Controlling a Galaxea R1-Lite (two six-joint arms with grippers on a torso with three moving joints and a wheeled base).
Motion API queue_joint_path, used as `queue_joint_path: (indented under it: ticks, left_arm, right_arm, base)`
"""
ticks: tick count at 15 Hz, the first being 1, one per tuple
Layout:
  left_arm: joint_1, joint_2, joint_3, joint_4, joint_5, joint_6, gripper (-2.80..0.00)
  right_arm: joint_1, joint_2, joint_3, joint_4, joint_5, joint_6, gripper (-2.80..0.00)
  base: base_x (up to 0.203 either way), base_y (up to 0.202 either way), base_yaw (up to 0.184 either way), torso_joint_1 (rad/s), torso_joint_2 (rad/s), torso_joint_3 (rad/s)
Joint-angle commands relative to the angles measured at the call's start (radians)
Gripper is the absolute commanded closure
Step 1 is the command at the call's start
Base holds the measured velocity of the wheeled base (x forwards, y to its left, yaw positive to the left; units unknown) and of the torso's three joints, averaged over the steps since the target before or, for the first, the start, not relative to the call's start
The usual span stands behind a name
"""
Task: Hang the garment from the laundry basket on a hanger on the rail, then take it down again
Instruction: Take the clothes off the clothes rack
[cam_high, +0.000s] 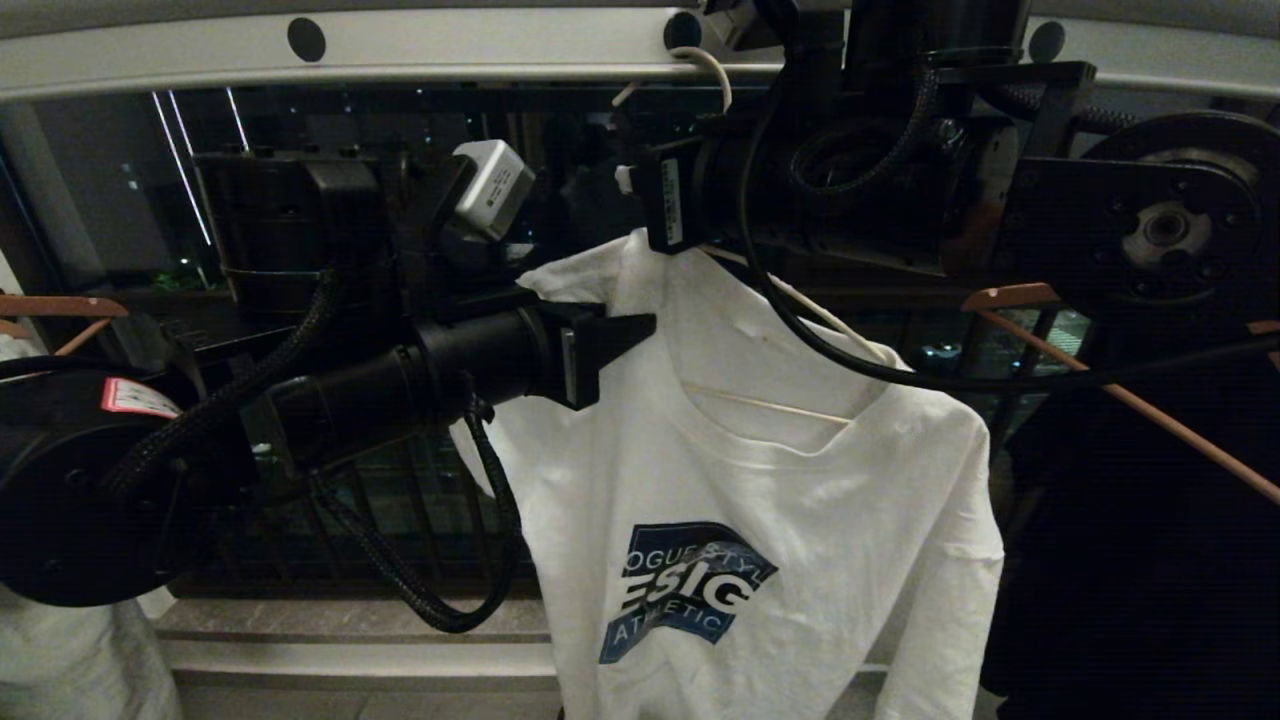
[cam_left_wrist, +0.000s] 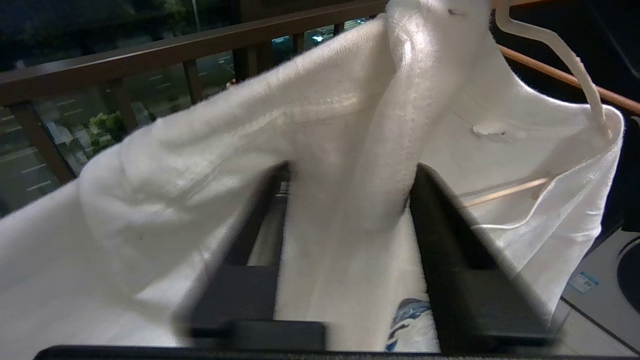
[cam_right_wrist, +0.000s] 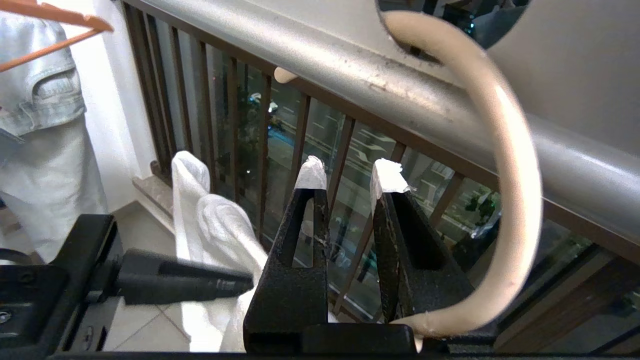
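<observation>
A: Nearest the head camera, how many arms are there, and what do they cover?

B: Two. The left gripper (cam_high: 600, 350) reaches in from the left onto the shoulder of the garment (cam_high: 760, 520), and the arm behind it hides much of the dark barred railing (cam_high: 380, 510). In the left wrist view the two dark fingers (cam_left_wrist: 450, 240) stand on either side of a thick fold of the white cloth (cam_left_wrist: 370, 165) and the gripper is still closing on the shirt.

A: And the right one?

B: The right gripper (cam_right_wrist: 350, 172) sits up by the rail (cam_high: 450, 50). Its two white-tipped fingers (cam_right_wrist: 311, 175) stand a narrow gap apart; the hook of the hanger (cam_right_wrist: 510, 165) curves just beside them, its foot hidden behind the gripper body.

A: Where does the shirt hang?

B: On the one white hanger, whose hook passes through a round hole in the rail. Three holes show in the head view, the middle one partly covered. The shirt's hem is cut off at the frame edge, and the blue logo (cam_high: 685, 590) is creased, so its letters are only partly readable.

A: Farther out?

B: Two brown wooden hangers (cam_high: 1100, 380), one on each side, both cut off. A black garment (cam_high: 1140, 560) on the right is hard to make out against the dark.
</observation>
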Motion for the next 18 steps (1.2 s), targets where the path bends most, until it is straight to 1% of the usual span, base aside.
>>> queue_joint_path:
  ticks: [1,6,7,9,11,14,18]
  left_arm:
    - [0.0,-0.016,0.005,-0.003,-0.001,-0.004,0.0]
    - [0.012,-0.114,0.028,-0.006,0.001,-0.066,0.0]
    - [0.023,-0.128,0.031,-0.006,0.009,-0.072,0.0]
    - [0.047,-0.145,0.034,-0.006,0.027,-0.103,0.0]
    - [0.085,-0.149,0.034,-0.006,0.033,-0.129,0.0]
    - [0.116,-0.16,0.034,-0.006,0.035,-0.18,0.0]
    - [0.177,-0.154,0.047,-0.003,0.033,-0.201,0.0]
  right_arm:
    - [-0.001,0.001,0.0,0.0,-0.001,-0.001,0.0]
    - [-0.002,-0.001,0.0,0.019,-0.001,-0.001,0.0]
    - [-0.002,-0.001,0.0,0.019,-0.002,-0.002,0.0]
    - [-0.002,-0.003,0.0,0.019,-0.002,-0.01,0.0]
    - [-0.002,-0.005,0.002,0.019,-0.005,-0.015,0.0]
    - [-0.004,-0.006,0.002,0.019,-0.008,-0.015,0.0]
    - [-0.008,-0.008,0.002,0.019,-0.008,-0.015,0.0]
  base:
    - [0.0,0.0,0.0,0.0,0.0,0.0]
    - [0.0,0.0,0.0,0.0,0.0,0.0]
    - [0.0,0.0,0.0,0.0,0.0,0.0]
    - [0.0,0.0,0.0,0.0,0.0,0.0]
    - [0.0,0.0,0.0,0.0,0.0,0.0]
    - [0.0,0.0,0.0,0.0,0.0,0.0]
    - [0.0,0.0,0.0,0.0,0.0,0.0]
